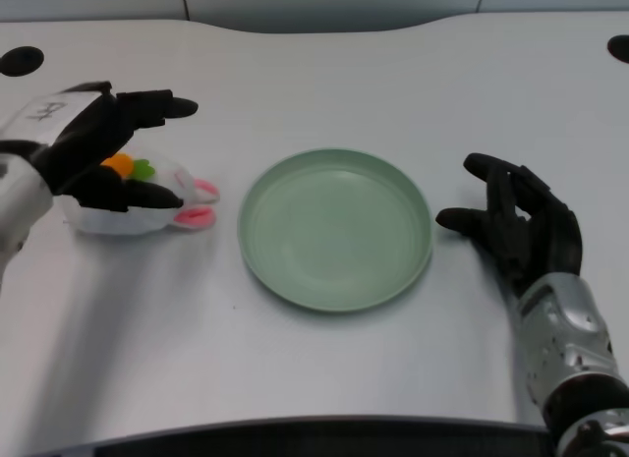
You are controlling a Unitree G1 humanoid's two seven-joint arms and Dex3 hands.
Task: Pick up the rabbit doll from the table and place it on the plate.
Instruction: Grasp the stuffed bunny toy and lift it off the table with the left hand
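Rabbit doll (pixel 147 203) lies on white tabletop (pixel 324 378) near left edge, pink ears toward green plate (pixel 336 228). Plate sits mid-tabletop, just beside doll, not touching. Left hand (pixel 103 147) over doll, fingers spread apart. Doll not lifted. Hand does not grip it.

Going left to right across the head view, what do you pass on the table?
Left hand over the rabbit doll, whose pink ears point right → green plate → right hand.
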